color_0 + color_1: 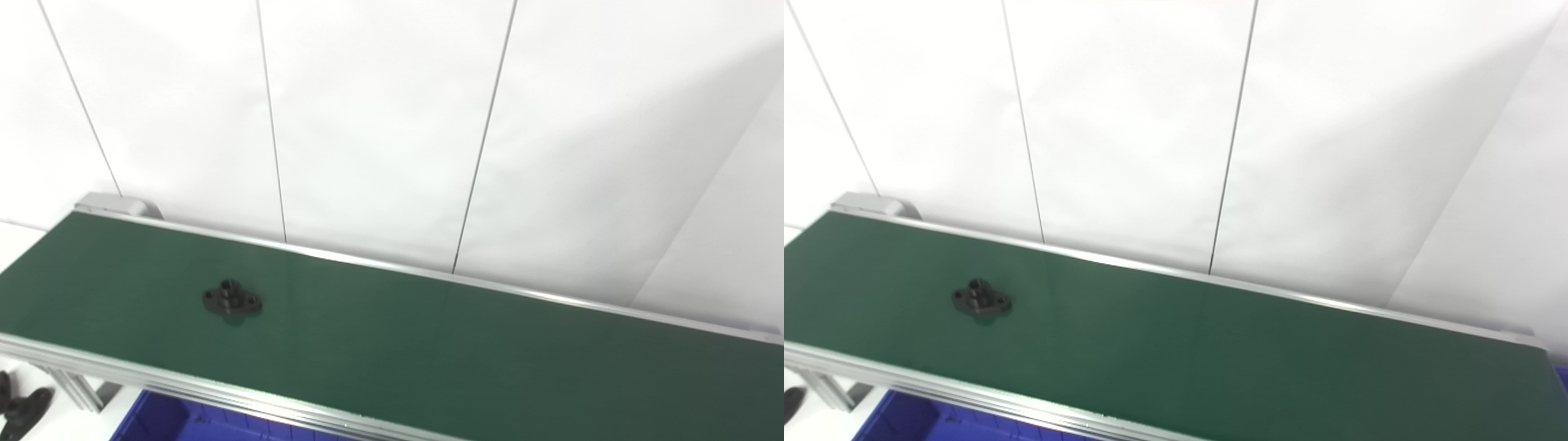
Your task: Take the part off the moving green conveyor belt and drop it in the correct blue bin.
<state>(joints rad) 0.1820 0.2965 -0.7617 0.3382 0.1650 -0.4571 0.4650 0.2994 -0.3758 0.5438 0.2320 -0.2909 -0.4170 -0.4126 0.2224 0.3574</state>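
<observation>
A small black flanged part [231, 300] lies flat on the green conveyor belt [429, 343], towards its left end; it also shows in the right eye view [981, 301]. A blue bin [177, 419] sits below the belt's near rail at the bottom left, and only its far corner shows. Neither hand nor arm is in view.
The belt runs from upper left to lower right between aluminium rails [202, 386], with a white panelled wall [392, 122] close behind it. Dark shapes [21, 407] lie at the lower left edge; I cannot tell what they are. A blue sliver [1562, 375] shows at the far right.
</observation>
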